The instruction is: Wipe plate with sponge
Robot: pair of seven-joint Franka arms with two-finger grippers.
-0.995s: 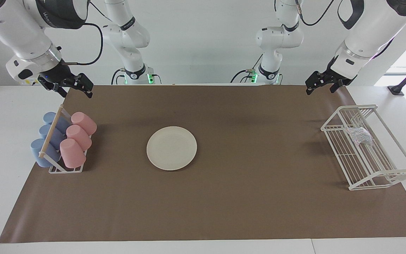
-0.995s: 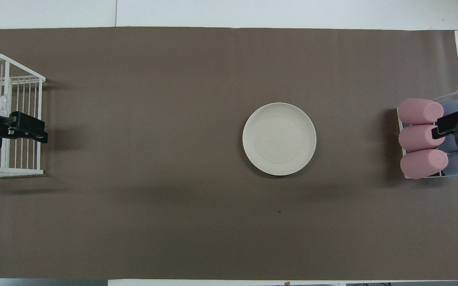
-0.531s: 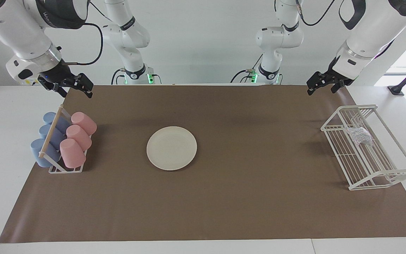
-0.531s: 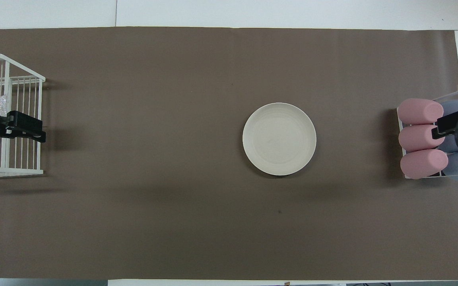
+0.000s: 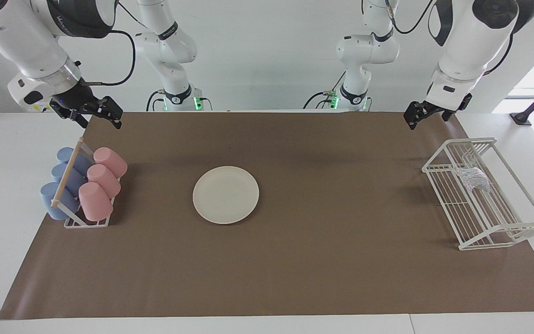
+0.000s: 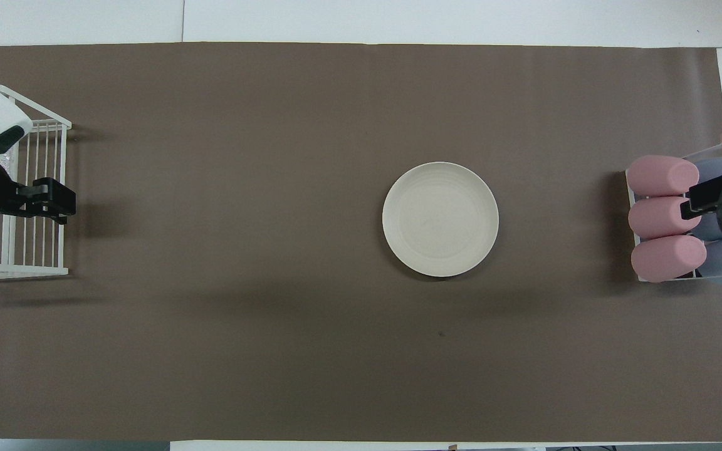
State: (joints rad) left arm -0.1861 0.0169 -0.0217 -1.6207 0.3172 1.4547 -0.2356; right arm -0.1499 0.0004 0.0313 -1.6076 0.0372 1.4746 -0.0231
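The cream-white plate [image 5: 225, 195] [image 6: 440, 219] lies flat on the brown mat near the middle of the table. The silvery sponge [image 5: 473, 178] lies in the white wire rack [image 5: 489, 222] at the left arm's end. In the overhead view the left arm hides the sponge. My left gripper [image 5: 426, 121] [image 6: 54, 200] is open and empty, up in the air over the rack's edge on the plate's side, clear of the sponge. My right gripper [image 5: 101, 124] [image 6: 702, 202] is open and empty, and waits in the air over the cup rack.
A rack [image 5: 86, 222] with three pink cups [image 5: 102, 178] and three blue cups [image 5: 63, 178] stands at the right arm's end of the table. The brown mat [image 5: 295, 269] covers most of the table top.
The left arm has swung its forearm more upright over the wire rack, and its gripper has turned and shifted slightly. The right arm, plate and sponge have not moved.
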